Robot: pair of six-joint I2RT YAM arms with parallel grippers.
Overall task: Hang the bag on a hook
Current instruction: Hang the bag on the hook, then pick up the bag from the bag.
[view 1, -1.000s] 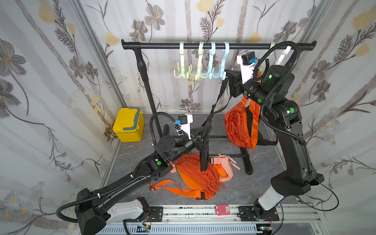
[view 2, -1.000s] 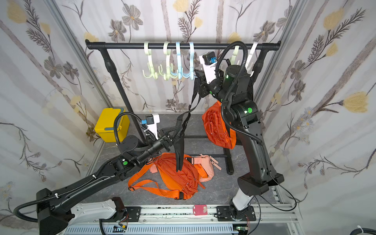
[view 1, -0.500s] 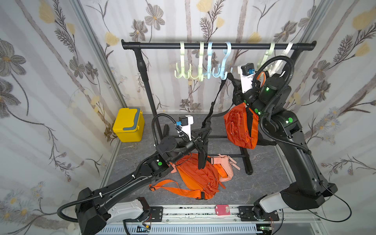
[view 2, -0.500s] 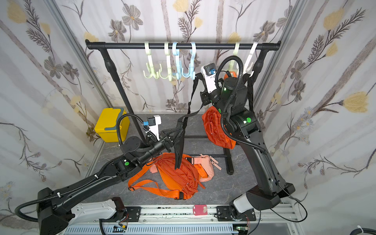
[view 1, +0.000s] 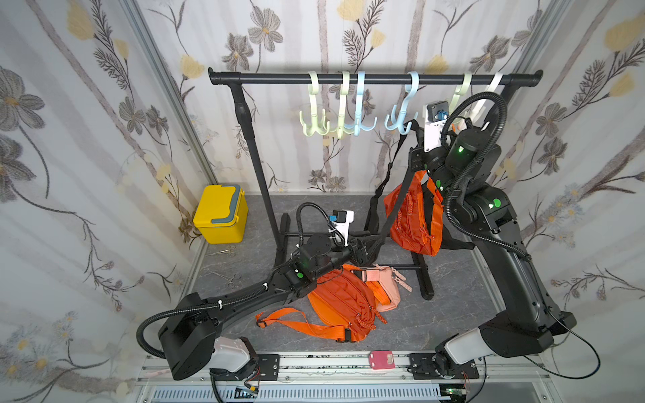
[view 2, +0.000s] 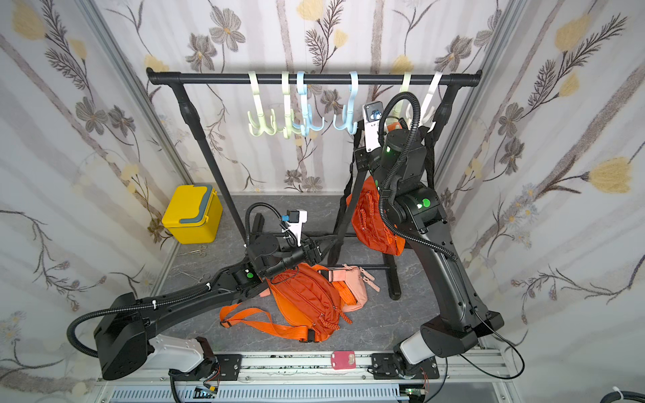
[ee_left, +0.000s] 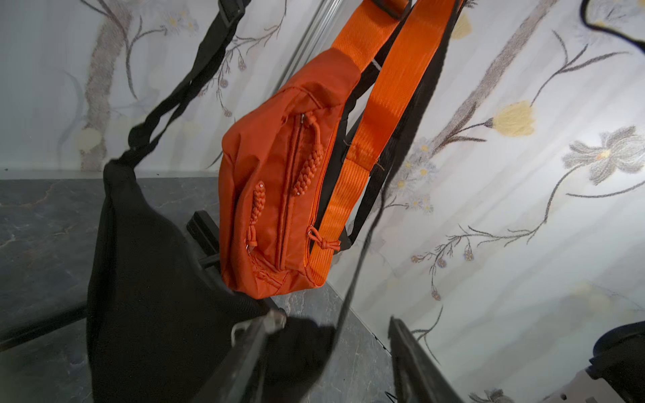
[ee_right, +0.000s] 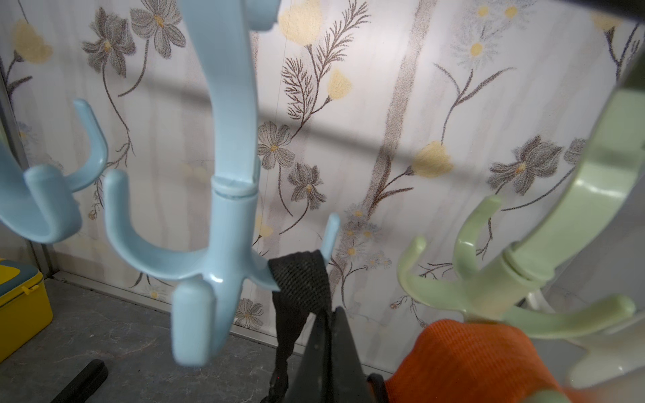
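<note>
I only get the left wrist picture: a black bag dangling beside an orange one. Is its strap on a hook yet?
Observer: Yes. The right wrist view shows the strap draped over one prong of a blue hook.
Operator: Is anything gripping it up there?
Observer: The right gripper, shut on the strap just below that prong.
Operator: Any more bags?
Observer: Two on the floor in both top views: an orange bag and a pink bag.

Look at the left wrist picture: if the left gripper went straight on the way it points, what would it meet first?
Probably the black bag, which lies right in front of the open left gripper. The hanging orange bag sits behind it, though depth is hard to judge.
</note>
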